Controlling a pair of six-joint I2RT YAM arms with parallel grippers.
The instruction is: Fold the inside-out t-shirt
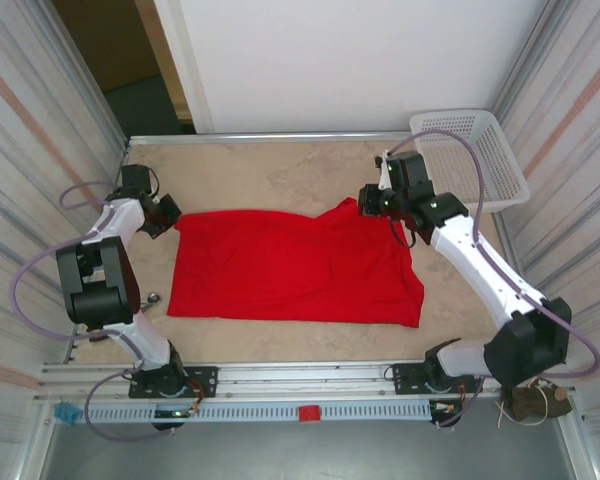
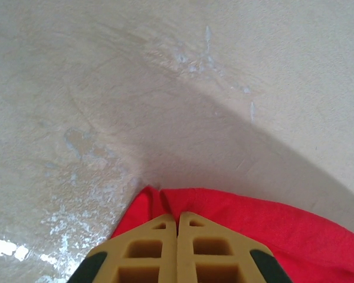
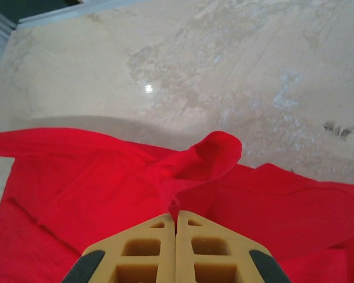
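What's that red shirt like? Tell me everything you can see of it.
The shirt is bright red soft cloth, plain on the side showing, spread out with its far edge held up off the table. Its far right corner humps up at the shut right gripper; the shut left gripper sits at its far left corner.

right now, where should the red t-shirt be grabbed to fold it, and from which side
Probably its two far corners, from above at the far edge. The t-shirt's far side is lifted in the grippers, and the far-right corner stands up in a hump. The left gripper and right gripper are shut on those corners.
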